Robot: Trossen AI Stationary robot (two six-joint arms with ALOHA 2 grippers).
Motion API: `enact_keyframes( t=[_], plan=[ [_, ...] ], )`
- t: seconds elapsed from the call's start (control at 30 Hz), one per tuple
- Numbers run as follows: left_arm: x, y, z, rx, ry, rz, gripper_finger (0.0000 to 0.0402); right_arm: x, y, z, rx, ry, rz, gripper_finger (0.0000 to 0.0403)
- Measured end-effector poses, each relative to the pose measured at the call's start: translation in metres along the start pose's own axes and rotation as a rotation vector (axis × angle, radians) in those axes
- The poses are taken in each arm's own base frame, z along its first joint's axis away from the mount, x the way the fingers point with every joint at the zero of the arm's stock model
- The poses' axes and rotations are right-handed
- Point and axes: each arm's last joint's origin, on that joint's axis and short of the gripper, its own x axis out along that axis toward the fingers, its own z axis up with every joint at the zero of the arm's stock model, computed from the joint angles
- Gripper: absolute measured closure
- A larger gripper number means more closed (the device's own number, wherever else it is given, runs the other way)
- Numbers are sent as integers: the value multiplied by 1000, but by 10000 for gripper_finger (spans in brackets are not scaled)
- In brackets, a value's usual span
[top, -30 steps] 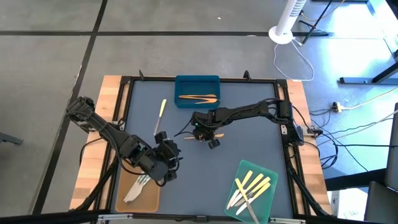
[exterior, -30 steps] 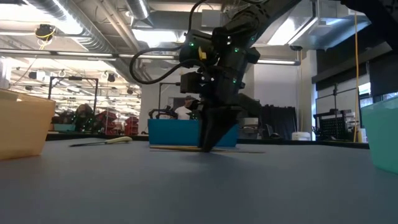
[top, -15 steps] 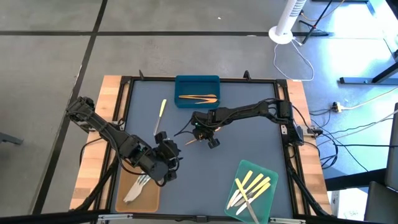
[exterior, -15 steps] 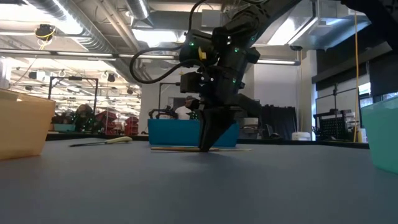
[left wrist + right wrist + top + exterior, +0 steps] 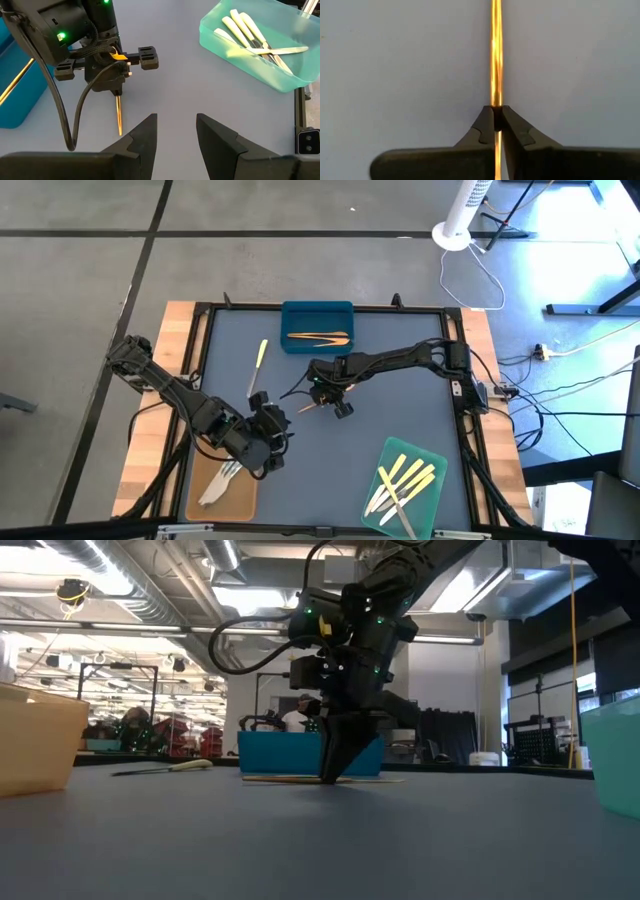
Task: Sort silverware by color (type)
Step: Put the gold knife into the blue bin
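Observation:
A thin wood-orange utensil lies on the blue-grey table mat near its middle, with my right gripper shut on it; the high view shows this gripper just near of the blue tray, which holds other orange utensils. My left gripper hangs open and empty above the table at the near left, pointing toward the right gripper. A pale yellow utensil lies flat on the mat to the left. My right gripper pinches the orange utensil's thin shaft between its two fingertips, one on each long side. The fingers come steeply from above, pointing down. In the low view the utensil lies flat on the table under the fingertips.
A tan tray with silvery-white utensils sits at the near left under the left arm. A green tray with pale yellow utensils sits at the near right. Cables hang from the right wrist. Bare mat lies between the trays.
My right gripper has shut its fingers on the orange utensil while staying in place. The utensil still lies on the table.

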Motion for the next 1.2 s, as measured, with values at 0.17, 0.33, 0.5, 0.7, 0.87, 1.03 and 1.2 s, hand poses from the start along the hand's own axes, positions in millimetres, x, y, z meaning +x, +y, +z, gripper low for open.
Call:
enact_keyframes(
  t=[0.17,0.33,0.5,0.7,0.87,1.03,1.2],
  plan=[
    [0,0,0,0,0,0,271,0,0,0,0,0,0,401],
    [0,0,0,4,0,0,271,0,0,0,0,0,0,402],
    [0,0,0,3,0,0,271,0,0,0,0,0,0,402],
    [0,0,0,3,0,0,271,0,0,0,0,0,0,402],
    [0,0,0,3,0,0,271,0,0,0,0,1,1,402],
    [0,0,0,3,0,0,271,-4,-1,3,3,19,10,402],
    [0,0,0,3,-1,0,271,-14,-8,14,-2,-6,-20,402]
  ],
)
